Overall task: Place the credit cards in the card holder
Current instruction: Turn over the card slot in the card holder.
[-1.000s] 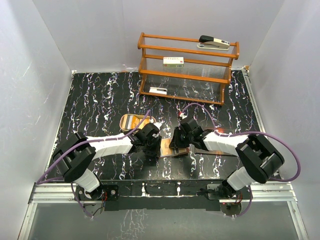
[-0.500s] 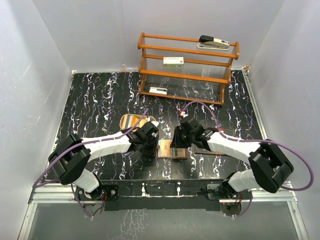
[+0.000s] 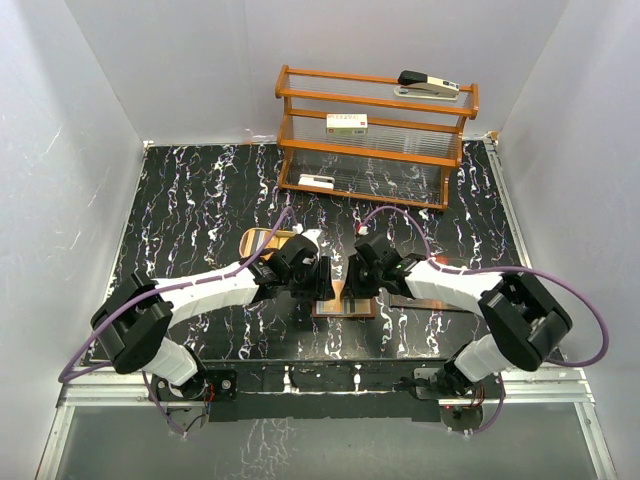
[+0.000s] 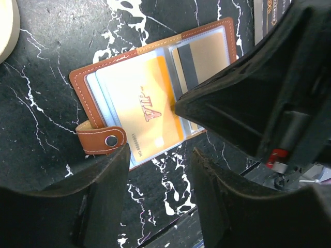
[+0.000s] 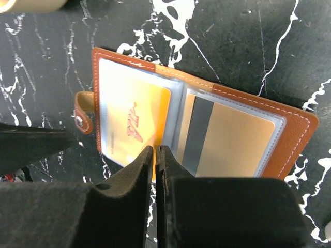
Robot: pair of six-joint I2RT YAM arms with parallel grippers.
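Top view barely shows the card holder (image 3: pixel 345 304) bc the left gripper (image 4: pixel 160 155) and right gripper (image 5: pixel 155 151) crowd over it. From the left wrist the right one blocks pt of its right page, so can't tell how deep the yellow VIP card (image 4: pixel 142 103) sits in its sleeve. Holder's brown leather w/ pale stitching, open flat on the table (image 3: pixel 200 200), gold card (image 5: pixel 227 142) w/ dark stripe in its right clear pocket. Right gripper's pinched nearly closed, tips at the yellow card's edge; left gripper's wide w/ nothing in it, by the holder's snap-tab end.
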